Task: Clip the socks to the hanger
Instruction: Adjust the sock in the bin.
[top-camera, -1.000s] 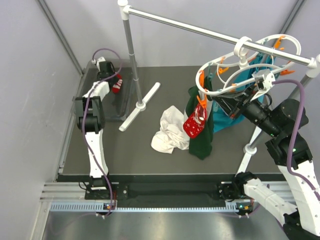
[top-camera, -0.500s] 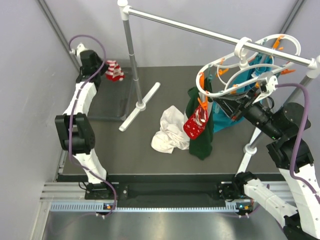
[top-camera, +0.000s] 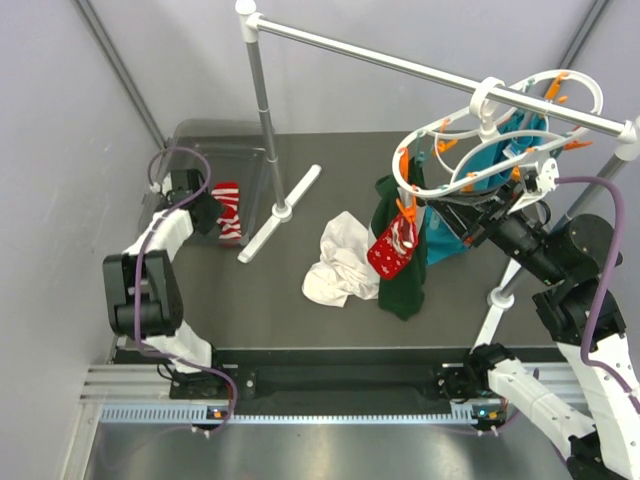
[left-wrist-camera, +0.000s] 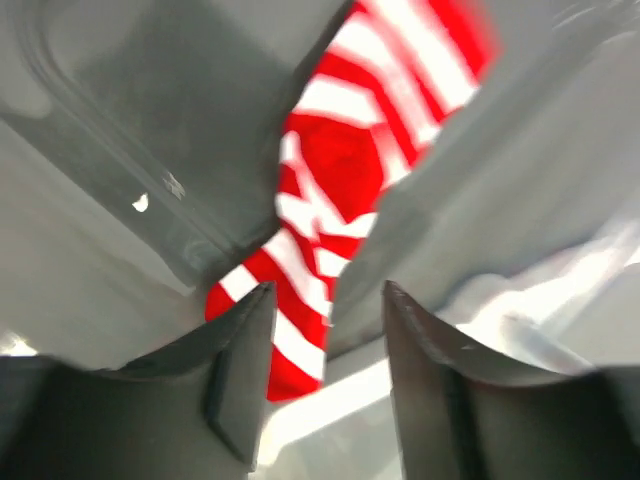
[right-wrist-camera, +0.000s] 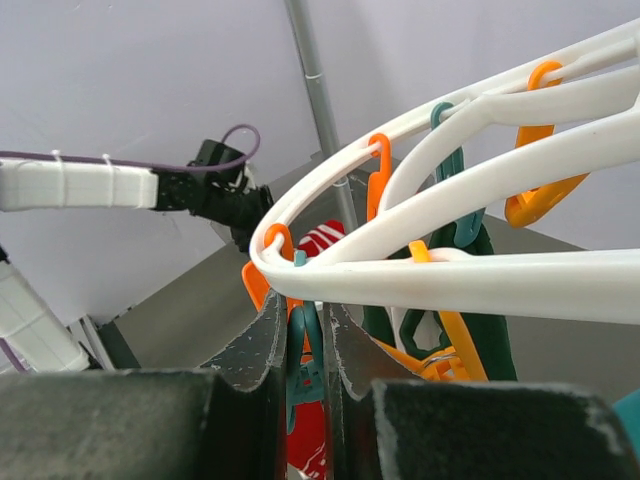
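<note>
Dark table (top-camera: 290, 325): two socks (top-camera: 228, 212) (top-camera: 392, 246), one hanger (top-camera: 487, 97).

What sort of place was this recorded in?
Probably a robot lab cell staged for laundry drying: bare panel walls enclosing a dark table, a white rail carrying the clip hanger, a striped sock below the left gripper.

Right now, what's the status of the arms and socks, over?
Left gripper opens above striped sock. Right gripper pinches teal clip on hanger. Snowflake sock already clipped. Rail pole stands between.
</note>
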